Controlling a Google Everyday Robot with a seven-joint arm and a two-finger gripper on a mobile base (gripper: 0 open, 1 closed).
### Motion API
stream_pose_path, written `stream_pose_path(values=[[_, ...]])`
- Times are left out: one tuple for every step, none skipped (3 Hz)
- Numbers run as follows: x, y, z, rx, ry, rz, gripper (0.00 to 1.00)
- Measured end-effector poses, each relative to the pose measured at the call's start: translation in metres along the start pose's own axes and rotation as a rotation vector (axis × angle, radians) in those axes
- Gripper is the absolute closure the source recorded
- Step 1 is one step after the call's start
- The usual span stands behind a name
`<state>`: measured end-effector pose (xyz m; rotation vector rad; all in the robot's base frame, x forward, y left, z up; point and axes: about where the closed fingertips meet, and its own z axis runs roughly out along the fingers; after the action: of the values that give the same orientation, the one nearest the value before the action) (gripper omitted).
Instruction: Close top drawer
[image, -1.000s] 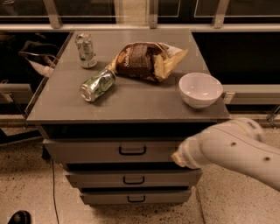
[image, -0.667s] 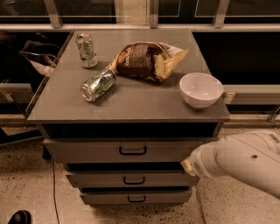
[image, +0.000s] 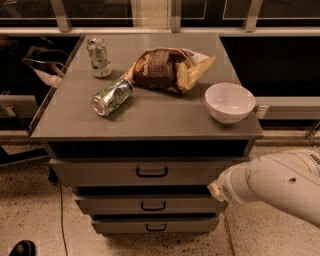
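The top drawer (image: 100, 172) is a wide grey front panel with a small black loop handle (image: 151, 172), just under the cabinet top. A dark gap (image: 150, 149) shows above the panel, which stands forward of the two lower drawer fronts. My white arm (image: 280, 182) comes in from the lower right. My gripper (image: 216, 190) is at its tip, by the right end of the top drawer's front, at the panel's lower edge. The arm hides most of it.
On the cabinet top (image: 165, 117) are an upright can (image: 99, 56), a can on its side (image: 112, 97), a brown chip bag (image: 167, 69) and a white bowl (image: 229, 101). Two lower drawers (image: 150, 205) sit below. A railing runs behind. Speckled floor lies around.
My arm's tip has moved a little down and to the right along the top drawer's front. The drawer front and the things on the top look unchanged.
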<state>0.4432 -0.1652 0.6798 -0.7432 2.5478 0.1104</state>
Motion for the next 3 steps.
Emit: stream_pose_path(values=[[0.0,0.0,0.0,0.0,0.0,0.0,0.37],[0.0,0.0,0.0,0.0,0.0,0.0,0.06],[0.0,0.0,-0.0001,0.0,0.0,0.0,0.0]])
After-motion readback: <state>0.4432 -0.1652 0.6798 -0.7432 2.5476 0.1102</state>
